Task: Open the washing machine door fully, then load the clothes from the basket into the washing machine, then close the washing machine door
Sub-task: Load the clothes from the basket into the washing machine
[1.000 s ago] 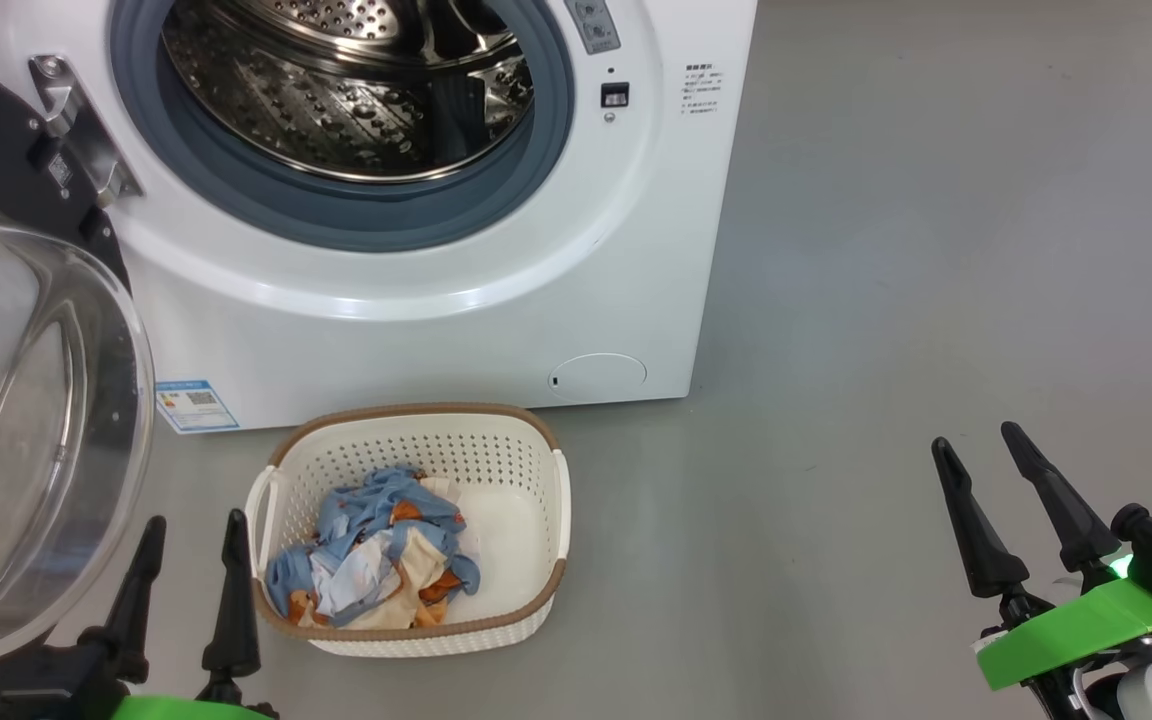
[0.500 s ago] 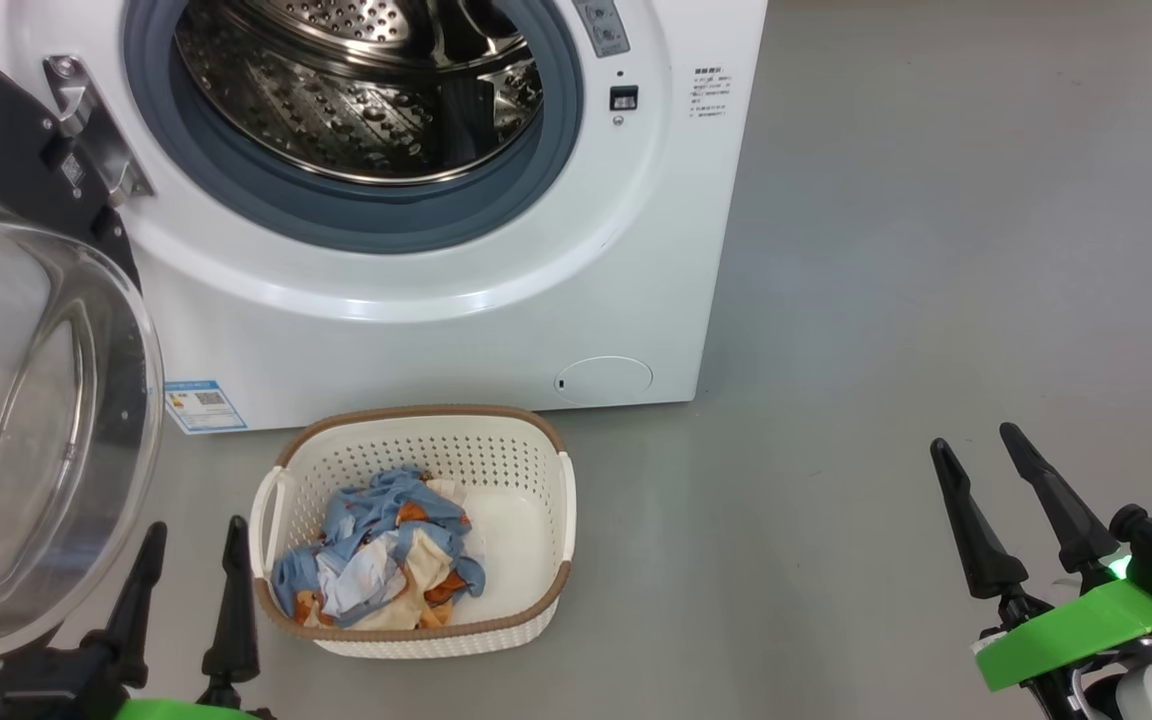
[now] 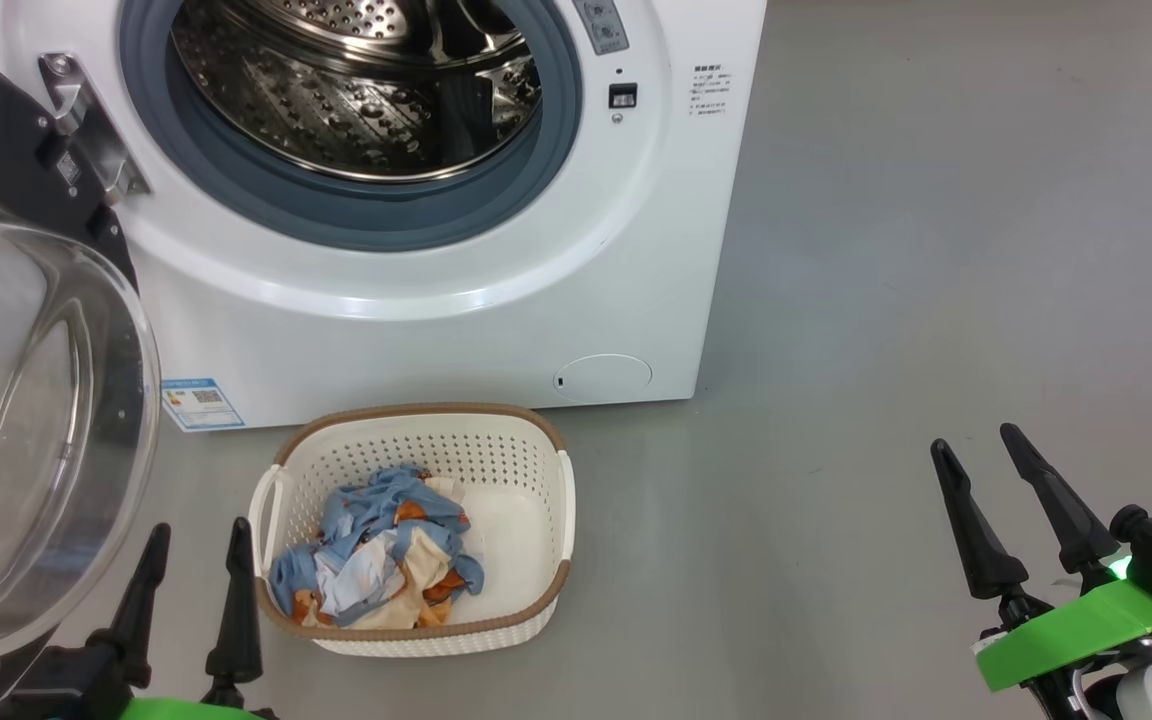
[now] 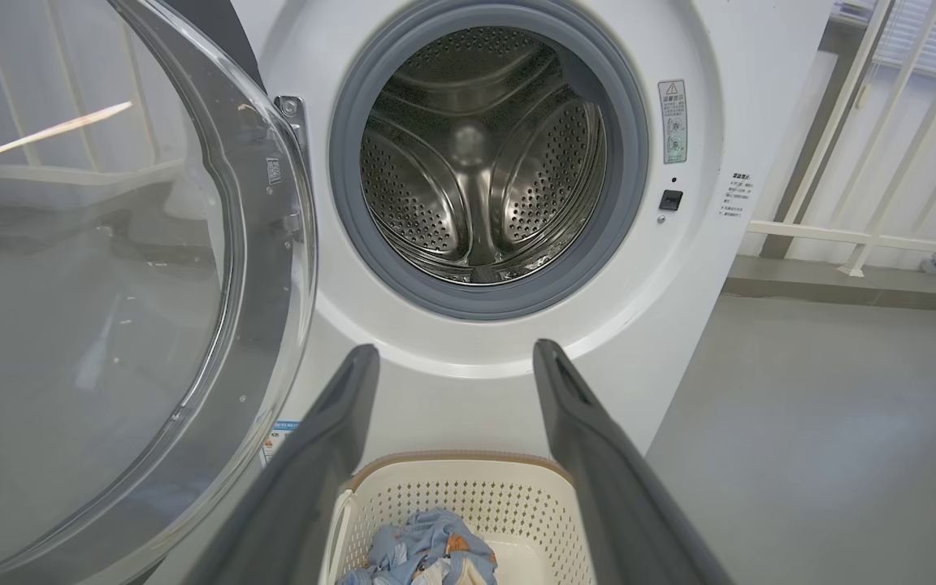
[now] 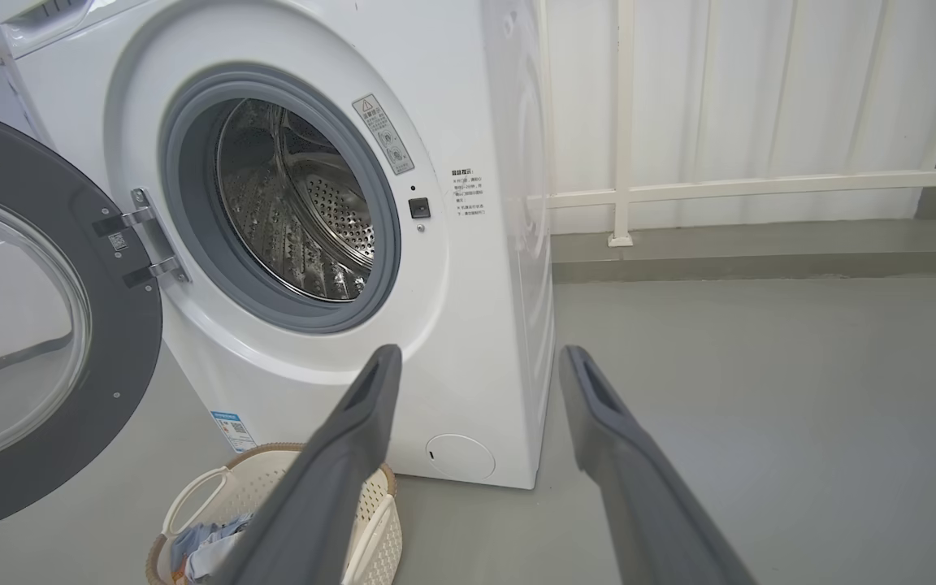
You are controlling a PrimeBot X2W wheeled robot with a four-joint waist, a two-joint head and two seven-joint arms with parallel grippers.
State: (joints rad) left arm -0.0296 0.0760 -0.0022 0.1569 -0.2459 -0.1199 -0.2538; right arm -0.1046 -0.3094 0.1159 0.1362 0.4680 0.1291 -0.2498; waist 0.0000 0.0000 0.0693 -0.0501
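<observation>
Currently the washing machine door [image 3: 26, 420] stands wide open at my left, and the clothes [image 3: 376, 560] lie in the basket [image 3: 526, 450] before the washing machine [image 3: 436, 340]. My left gripper [image 3: 198, 528] and right gripper [image 3: 975, 438] have jaws apart, holding nothing.

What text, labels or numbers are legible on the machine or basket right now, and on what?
Nothing reads clearly.
Blue sticker, low on the washing machine front: QR code, print too small.
Grey warning label beside the gasket: triangle sign, words blurred.
Printed block at the front's right: too small.
Tag on the washing machine door: unreadable.
</observation>
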